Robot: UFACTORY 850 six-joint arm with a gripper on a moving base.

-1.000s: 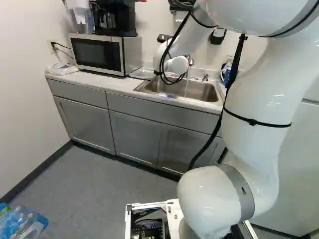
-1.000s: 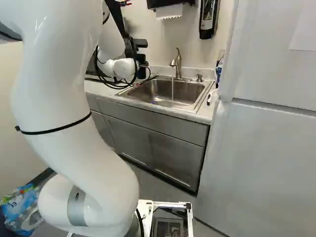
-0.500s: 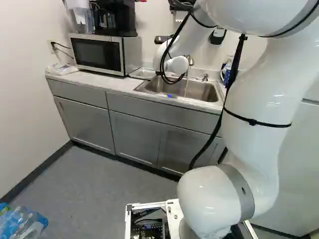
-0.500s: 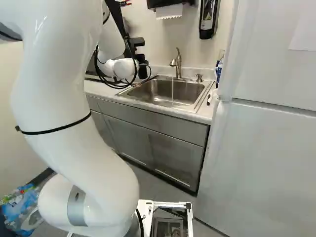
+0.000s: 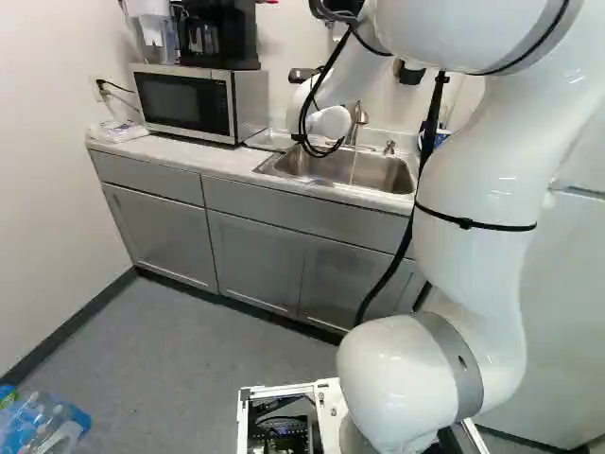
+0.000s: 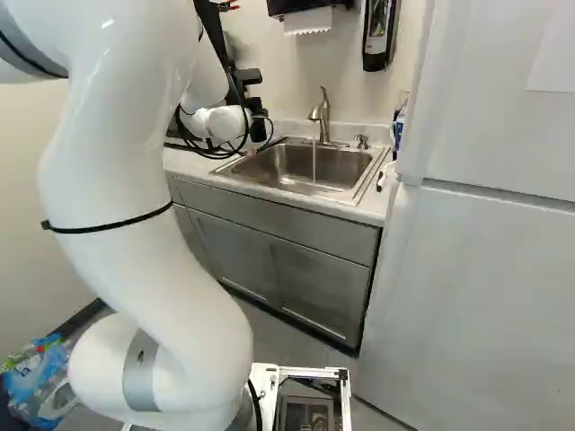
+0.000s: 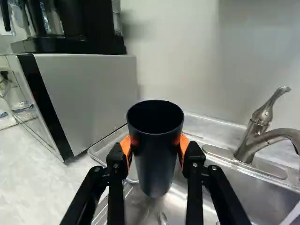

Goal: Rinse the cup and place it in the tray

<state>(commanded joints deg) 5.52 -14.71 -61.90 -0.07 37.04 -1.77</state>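
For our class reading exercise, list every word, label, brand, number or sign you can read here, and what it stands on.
No text can be read.
Wall dispenser: marks too small.
Bottle pack: print too blurred.
Microwave: panel marks too small.
Cup: no print shows.

The cup (image 7: 155, 154), tall, smooth, dark blue-black, is held upright between the jaws, its round mouth open upwards, near the left end of the sink (image 7: 248, 197). The tray (image 7: 104, 146), shallow and silvery with a raised rim, lies flat on the worktop (image 7: 51, 192), left of the sink, partly hidden by the cup.
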